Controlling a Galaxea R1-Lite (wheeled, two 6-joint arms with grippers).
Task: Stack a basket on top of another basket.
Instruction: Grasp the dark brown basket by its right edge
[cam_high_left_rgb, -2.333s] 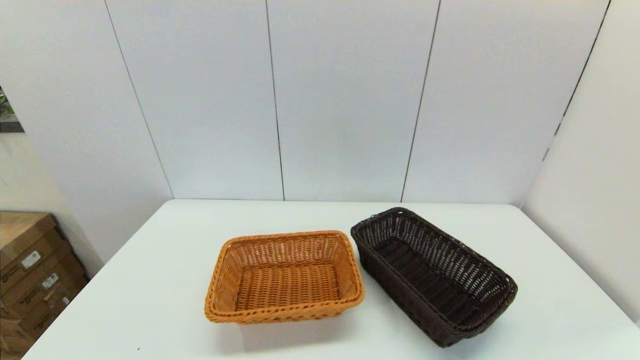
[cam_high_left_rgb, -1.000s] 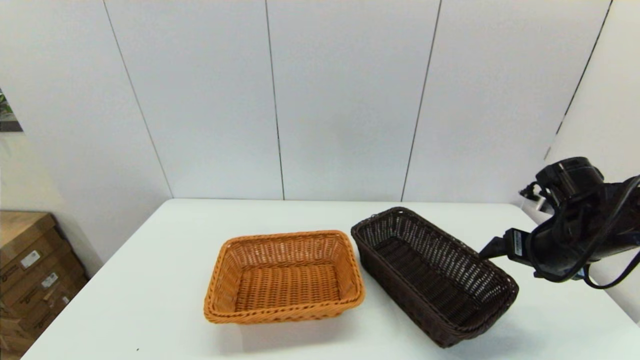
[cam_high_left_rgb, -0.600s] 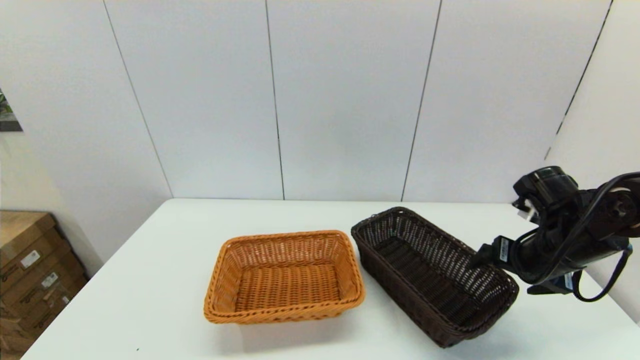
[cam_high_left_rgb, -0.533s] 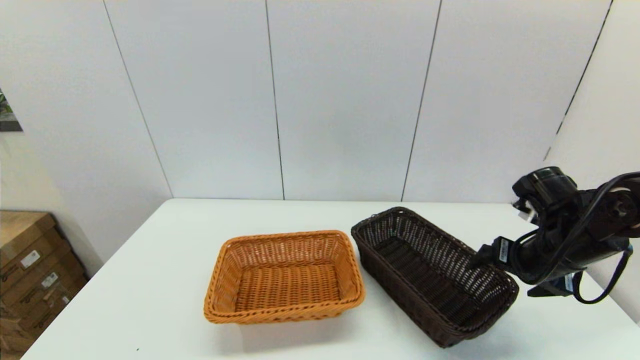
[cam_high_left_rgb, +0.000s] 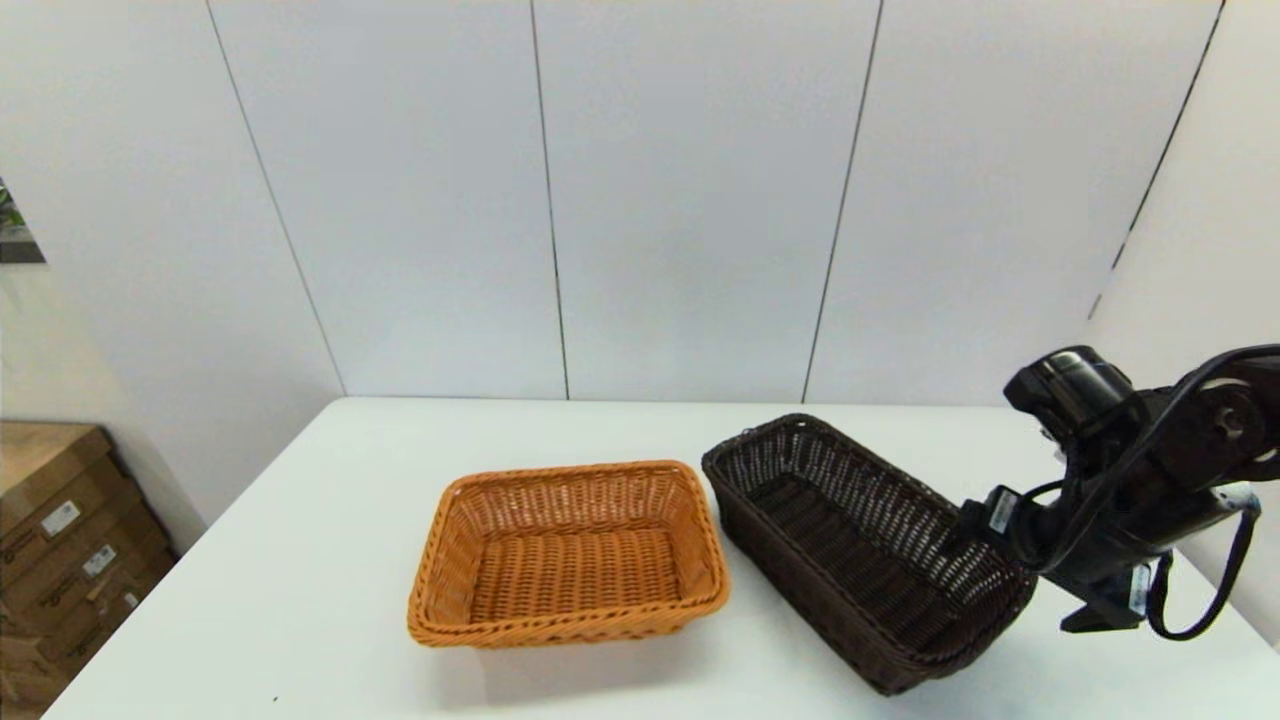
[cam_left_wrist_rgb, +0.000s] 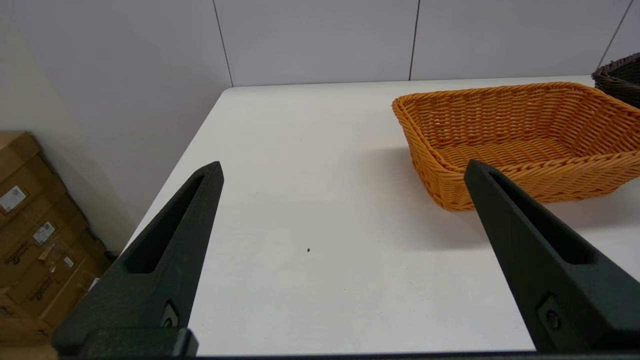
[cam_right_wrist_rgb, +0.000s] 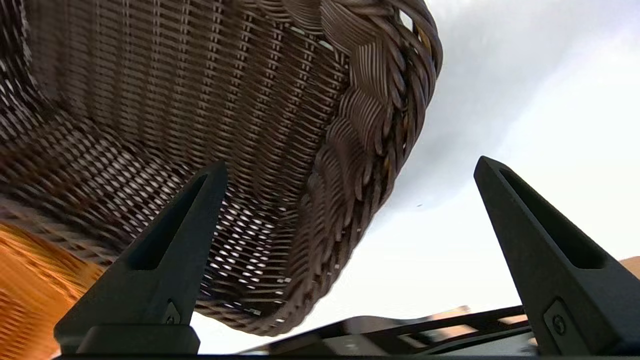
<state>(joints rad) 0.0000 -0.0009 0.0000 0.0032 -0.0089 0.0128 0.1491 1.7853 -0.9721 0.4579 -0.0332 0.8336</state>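
Now the dark brown basket (cam_high_left_rgb: 868, 548) stands on the white bench (cam_high_left_rgb: 300, 590), on the robot's right side, and it is turned at an angle, with one short end toward the back wall and the other toward the front right. The orange-tan basket (cam_high_left_rgb: 568, 552) stands to its left, near the middle of the bench. The two baskets are just beside each other at the near corners; I cannot tell if they touch. Both are upright with the opening up.

The right gripper (cam_right_wrist_rgb: 345, 185) is at the front short end of the dark brown basket. Its jaws are spread wide. In the right wrist view one finger (cam_right_wrist_rgb: 165, 240) lies over the inside of the basket and the other finger (cam_right_wrist_rgb: 540, 250) is outside over the bench, so the rolled rim (cam_right_wrist_rgb: 370, 140) is between them, but they do not press on it. In the head view the black right arm (cam_high_left_rgb: 1130, 470) comes in from the right edge and its tip is at the rim.

The left gripper (cam_left_wrist_rgb: 342, 195) is raised at the left side of the bench, well apart from the orange-tan basket, with jaws also spread wide and holding nothing. Some cardboard boxes (cam_high_left_rgb: 60, 560) stand on the floor at the left of the bench.
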